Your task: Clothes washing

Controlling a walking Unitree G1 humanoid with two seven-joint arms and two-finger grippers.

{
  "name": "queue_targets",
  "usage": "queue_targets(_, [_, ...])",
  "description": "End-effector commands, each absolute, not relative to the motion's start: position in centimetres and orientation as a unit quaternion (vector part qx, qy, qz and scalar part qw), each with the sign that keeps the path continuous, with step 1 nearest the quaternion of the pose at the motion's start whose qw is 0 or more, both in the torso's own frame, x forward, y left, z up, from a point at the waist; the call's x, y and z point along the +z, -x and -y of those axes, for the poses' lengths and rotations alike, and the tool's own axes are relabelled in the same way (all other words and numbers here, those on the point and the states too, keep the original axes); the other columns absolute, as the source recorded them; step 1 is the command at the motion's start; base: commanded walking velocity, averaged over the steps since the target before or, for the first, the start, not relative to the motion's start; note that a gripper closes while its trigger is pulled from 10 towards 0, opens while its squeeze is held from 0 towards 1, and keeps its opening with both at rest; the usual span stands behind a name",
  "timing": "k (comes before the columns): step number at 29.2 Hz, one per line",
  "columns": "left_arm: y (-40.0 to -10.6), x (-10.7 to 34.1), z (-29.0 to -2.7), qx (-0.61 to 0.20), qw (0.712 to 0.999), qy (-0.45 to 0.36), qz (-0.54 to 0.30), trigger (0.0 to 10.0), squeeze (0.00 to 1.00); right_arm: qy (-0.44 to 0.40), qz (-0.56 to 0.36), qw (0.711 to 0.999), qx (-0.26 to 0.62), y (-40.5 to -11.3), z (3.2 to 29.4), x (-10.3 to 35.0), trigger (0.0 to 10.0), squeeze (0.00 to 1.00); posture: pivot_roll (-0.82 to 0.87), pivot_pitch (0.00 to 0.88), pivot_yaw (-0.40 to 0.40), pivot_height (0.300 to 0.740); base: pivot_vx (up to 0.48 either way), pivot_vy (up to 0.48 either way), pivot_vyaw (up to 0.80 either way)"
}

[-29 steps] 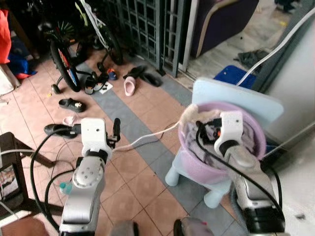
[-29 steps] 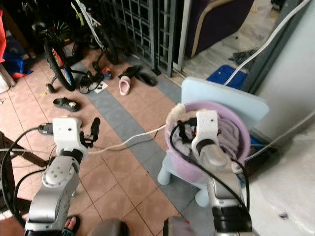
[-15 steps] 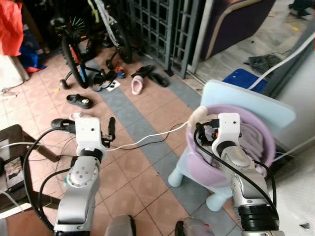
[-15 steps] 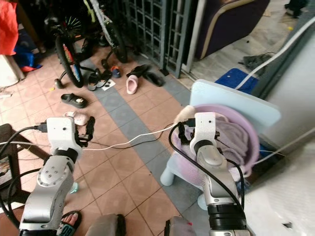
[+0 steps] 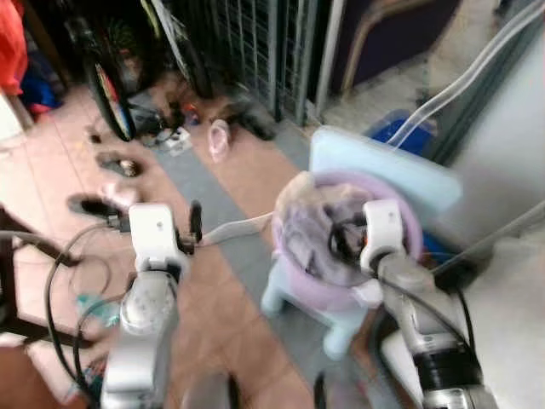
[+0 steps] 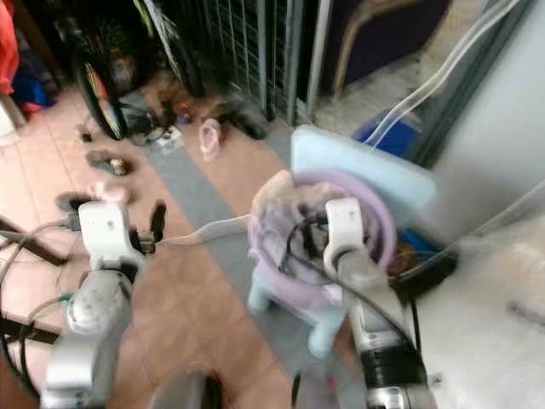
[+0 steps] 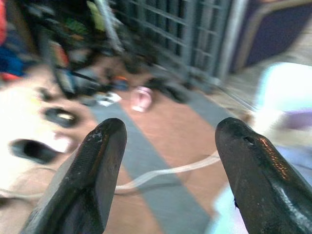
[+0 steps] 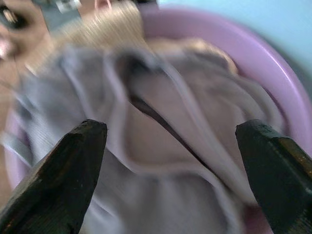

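A purple basin (image 5: 407, 223) full of grey and beige clothes (image 5: 308, 223) sits on a pale blue plastic chair (image 5: 375, 166). My right gripper (image 5: 342, 243) hovers just over the clothes, fingers (image 8: 68, 180) spread open with nothing between them. In the right wrist view the grey clothes (image 8: 161, 146) lie close below, inside the basin's purple rim (image 8: 253, 73). My left gripper (image 5: 194, 223) is held out over the tiled floor to the left of the chair. It is open and empty, its fingers (image 7: 87, 180) wide apart. The pictures are blurred.
A white cable (image 5: 234, 228) runs across the tiled floor (image 5: 230, 298) toward the chair. Shoes and sandals (image 5: 220, 136) lie scattered near bicycles (image 5: 106, 85) and a metal grille (image 5: 272, 43) at the back. A white appliance (image 5: 511, 324) stands at the right, with pale hoses (image 5: 460, 85) above it.
The camera has swung and the whole picture is now blurred; the basin sits more to the left in view. My right gripper stays over the clothes, the left stays out over the floor.
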State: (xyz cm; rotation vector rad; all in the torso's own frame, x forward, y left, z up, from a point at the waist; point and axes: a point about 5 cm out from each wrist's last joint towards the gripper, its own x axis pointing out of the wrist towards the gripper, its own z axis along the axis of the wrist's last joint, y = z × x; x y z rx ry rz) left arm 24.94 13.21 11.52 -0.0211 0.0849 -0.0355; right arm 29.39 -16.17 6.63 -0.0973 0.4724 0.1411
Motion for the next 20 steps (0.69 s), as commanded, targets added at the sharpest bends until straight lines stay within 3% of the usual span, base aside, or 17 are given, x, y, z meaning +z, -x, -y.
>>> queue_targets(1, [-24.7, 12.1, -13.4, -0.016, 0.999, -0.001, -0.037, 10.0, 0.00, 0.046, -0.244, 0.963, 0.103, -29.4, 14.6, 6.3, 10.0, 0.00, 0.04, 0.169, -0.003, 0.740, 0.000, 0.000, 0.00])
queue_targets(8, [-22.9, 11.4, -14.6, 0.011, 0.998, -0.003, -0.059, 10.0, 0.00, 0.050, -0.247, 0.956, 0.149, -30.6, 11.6, 5.7, 10.0, 0.00, 0.07, 0.215, -0.003, 0.740, 0.000, 0.000, 0.00])
queue_targets(18, [-19.3, 10.7, -16.1, 0.045, 0.994, -0.012, -0.102, 10.0, 0.00, 0.124, -0.278, 0.948, 0.090, -32.4, 12.2, 4.0, 10.0, 0.00, 0.12, 0.297, -0.073, 0.740, 0.000, 0.000, 0.00])
queue_targets(19, [-18.9, 10.9, -16.0, 0.044, 0.994, -0.012, -0.103, 10.0, 0.00, 0.126, -0.286, 0.946, 0.083, -32.6, 12.2, 3.7, 5.1, 0.00, 0.12, 0.304, -0.077, 0.740, 0.000, 0.000, 0.00])
queue_targets(20, [-18.8, 10.9, -16.0, 0.044, 0.994, -0.012, -0.104, 10.0, 0.00, 0.127, -0.288, 0.946, 0.082, -32.6, 12.2, 3.6, 5.1, 0.00, 0.12, 0.307, -0.079, 0.740, 0.000, 0.000, 0.00])
